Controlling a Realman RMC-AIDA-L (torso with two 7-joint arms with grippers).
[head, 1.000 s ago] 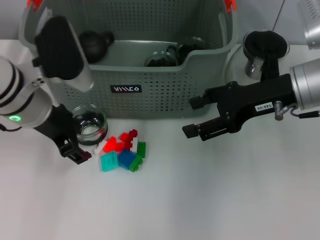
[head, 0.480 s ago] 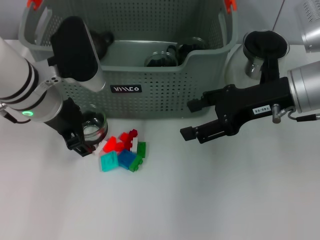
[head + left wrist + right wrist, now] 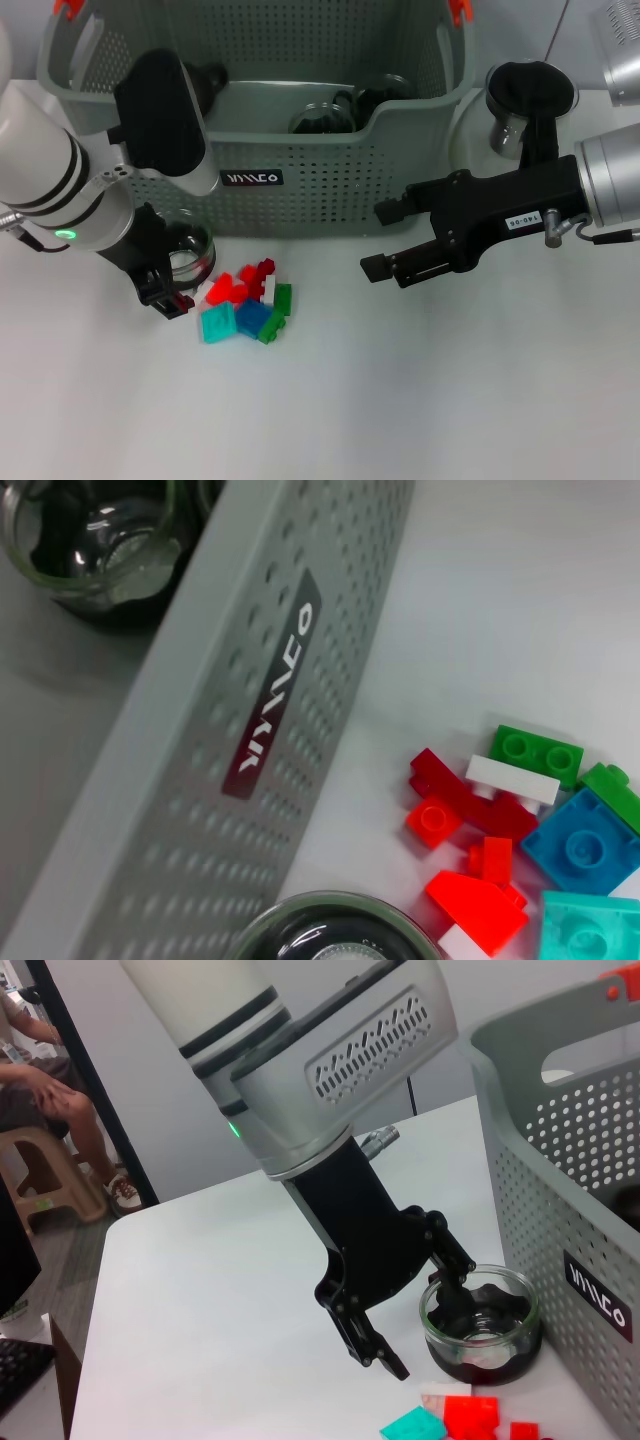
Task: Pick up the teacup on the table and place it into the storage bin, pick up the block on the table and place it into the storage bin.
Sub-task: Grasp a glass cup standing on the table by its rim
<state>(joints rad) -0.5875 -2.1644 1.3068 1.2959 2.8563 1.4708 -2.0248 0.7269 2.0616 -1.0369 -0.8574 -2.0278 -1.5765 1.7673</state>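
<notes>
Straddling the teacup (image 3: 185, 252), the left gripper (image 3: 172, 278) has its fingers spread wide — one finger dips inside the glass rim, the other stands outside on the table, as the right wrist view shows; nothing is clamped. The cup is a clear glass one, upright on the white table (image 3: 400, 400), just in front of the bin (image 3: 300, 180) near its black label (image 3: 251, 178). Just beside the cup lies a loose heap of blocks (image 3: 248, 300) — red, teal, blue, green and white — resting on the table and touching one another. The right gripper (image 3: 385, 238) hovers over the table in front of the bin's right end, fingers apart and empty. Inside the bin sit dark and glass items. A dark-topped metal cup (image 3: 528, 105) stands to the bin's right. Beyond the table, the right wrist view shows a plain wall and a seated person (image 3: 45, 1090) on a stool.
</notes>
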